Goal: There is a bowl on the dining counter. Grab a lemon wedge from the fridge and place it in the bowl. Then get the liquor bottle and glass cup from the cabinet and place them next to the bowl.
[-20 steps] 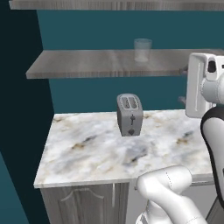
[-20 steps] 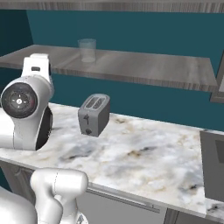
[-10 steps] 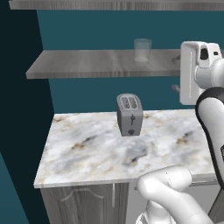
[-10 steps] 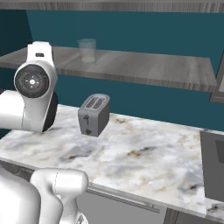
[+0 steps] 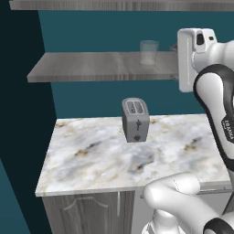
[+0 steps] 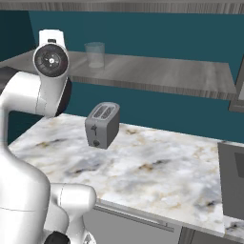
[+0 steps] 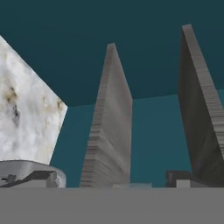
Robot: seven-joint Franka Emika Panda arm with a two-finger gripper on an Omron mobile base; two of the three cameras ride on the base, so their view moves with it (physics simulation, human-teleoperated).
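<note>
1. Teal wall (image 5: 91, 98) at the back, dark on the far left; my white arm (image 5: 215, 96) rises on the right of the left base view, raised to shelf height.
2. Marble table (image 5: 91, 155) below, pale with brown and grey veining, grey cabinet front (image 5: 87, 212) under its edge. In the hand view a corner of the marble sits at the left.
3. Lower wooden shelf (image 5: 91, 68) runs along the wall above the table; a second shelf (image 5: 114, 4) sits higher, at the top edge. In the hand view both shelves stand rolled on end, as two grey-brown slabs.
4. Toaster (image 5: 135, 119), grey, two slots, stands upright near the back of the table, well below the lower shelf.
5. Glass cup (image 5: 149, 51), clear, stands upright on the lower shelf, just left of my wrist in the left base view; above and left of the toaster in the right base view.
6. My hand (image 7: 111, 186): jaws spread wide, nothing between them, nothing touched. Two grey finger tips show at the bottom of the hand view.
</note>
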